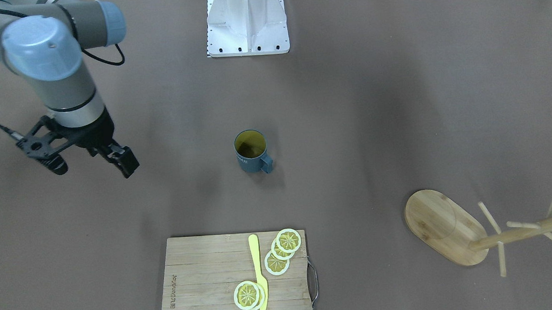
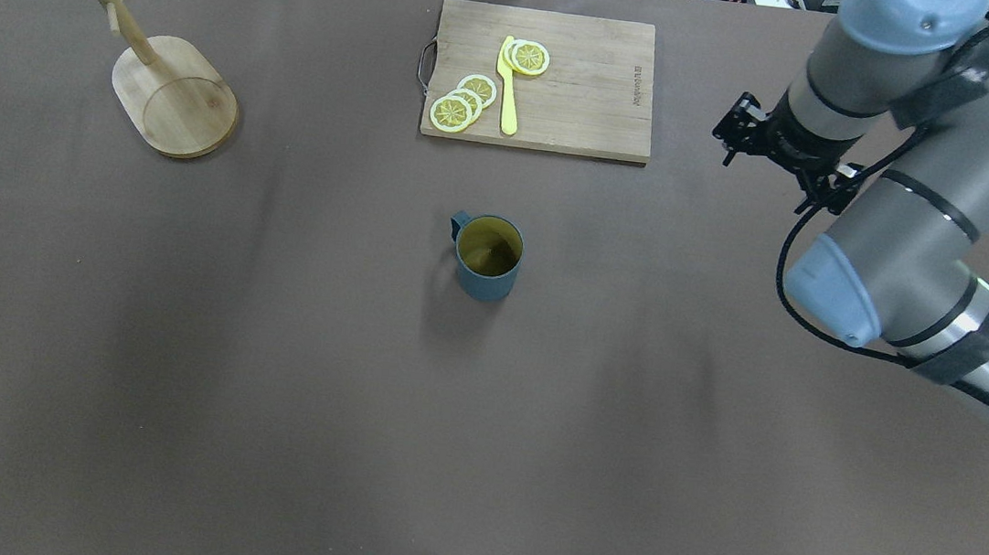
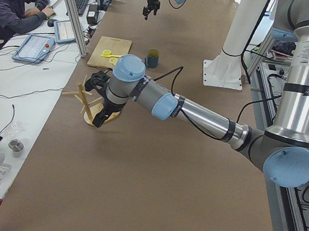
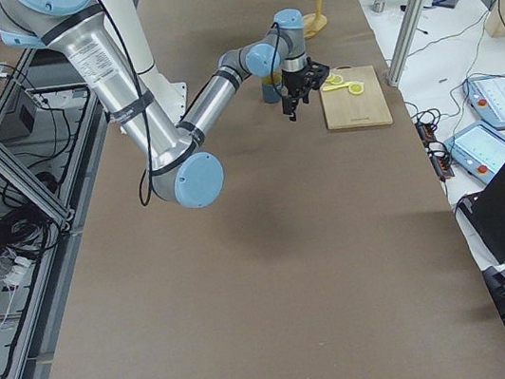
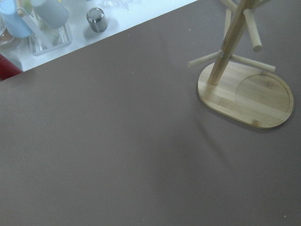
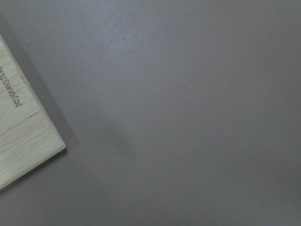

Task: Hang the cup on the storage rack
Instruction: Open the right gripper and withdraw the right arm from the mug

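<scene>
Right gripper (image 1: 118,161), far left in the front-facing view: carry across to the cup (image 1: 251,152), well apart at mid-view, upright, handle (image 1: 267,163) pointing toward view right. Descend over the rim and pinch the wall opposite the handle, leaving the loop free for a peg. Jaws seemingly parted, holding and touching nothing. Storage rack (image 1: 447,231) far right, upright, pegs bare, cup not yet hung. Left gripper (image 3: 99,119) close by the rack in the left side view; opening impossible to tell.
</scene>
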